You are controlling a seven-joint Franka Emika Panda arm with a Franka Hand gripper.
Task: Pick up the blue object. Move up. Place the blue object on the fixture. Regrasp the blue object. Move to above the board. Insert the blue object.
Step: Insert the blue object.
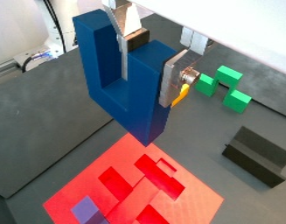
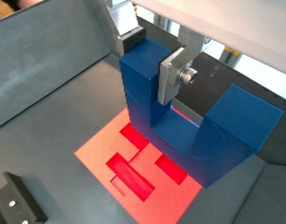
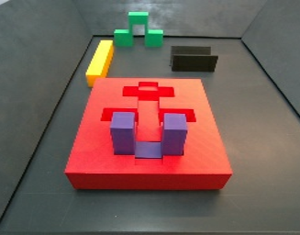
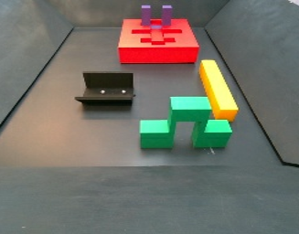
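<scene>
Red board (image 3: pixel 146 167) lies on the grey floor, a purple block (image 3: pixel 150 136) upright in it. Above the board, the gripper (image 1: pixel 143 61) pinches the blue object (image 1: pixel 124 83). Fixture (image 4: pixel 105 90) sits well apart. No readable writing.

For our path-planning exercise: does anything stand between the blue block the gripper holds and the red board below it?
Nothing visible does. In a wrist view the gripper holds the blue block in clear air above the board; the purple block sits in a recess.
</scene>
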